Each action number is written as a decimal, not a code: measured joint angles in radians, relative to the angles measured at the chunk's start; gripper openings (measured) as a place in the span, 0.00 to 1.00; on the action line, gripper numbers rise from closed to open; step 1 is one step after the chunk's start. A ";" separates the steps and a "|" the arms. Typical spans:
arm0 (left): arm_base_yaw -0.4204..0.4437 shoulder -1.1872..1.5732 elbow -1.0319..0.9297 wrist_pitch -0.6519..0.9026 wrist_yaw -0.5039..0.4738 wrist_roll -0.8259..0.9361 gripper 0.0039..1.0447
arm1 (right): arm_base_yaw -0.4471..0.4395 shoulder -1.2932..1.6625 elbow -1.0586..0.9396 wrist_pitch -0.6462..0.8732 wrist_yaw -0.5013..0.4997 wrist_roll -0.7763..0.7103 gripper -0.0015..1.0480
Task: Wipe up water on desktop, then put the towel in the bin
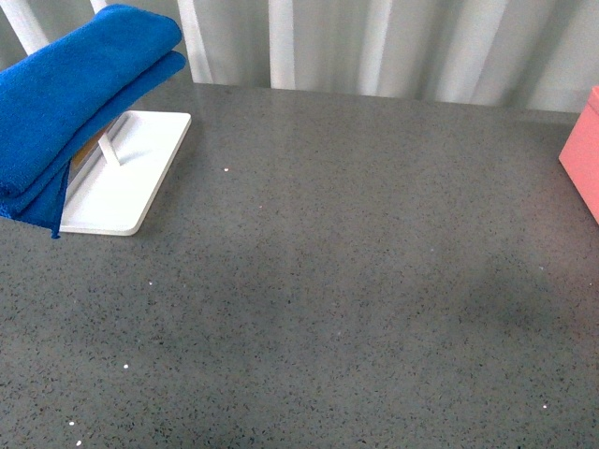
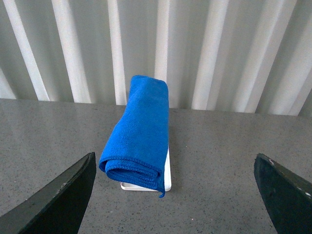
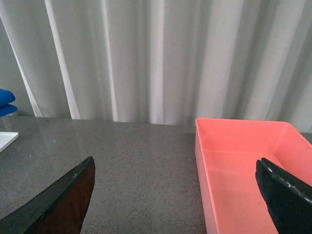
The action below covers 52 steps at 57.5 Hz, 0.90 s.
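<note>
One blue towel [image 1: 80,89] lies folded over a white-based rack [image 1: 131,187] at the far left of the worktop [image 1: 356,281]. It looks soft, light and limp, so I judge it best pinched across the thick folded roll near its middle, where the layers bunch rather than slide apart. The left end effector [image 2: 174,158] faces it, spread wide and empty. No water shows plainly on the grey stone. At the right edge stands the pink bin [image 1: 585,154]; the right end effector [image 3: 175,161] is likewise wide apart, holding nothing. No label or writing is visible.
</note>
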 joint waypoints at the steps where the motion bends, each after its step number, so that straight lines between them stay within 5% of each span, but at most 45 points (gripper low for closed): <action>1: 0.000 0.000 0.000 0.000 0.000 0.000 0.94 | 0.000 0.000 0.000 0.000 0.000 0.000 0.93; 52: 0.000 0.000 0.000 0.000 0.000 0.000 0.94 | 0.000 0.000 0.000 0.000 0.000 0.000 0.93</action>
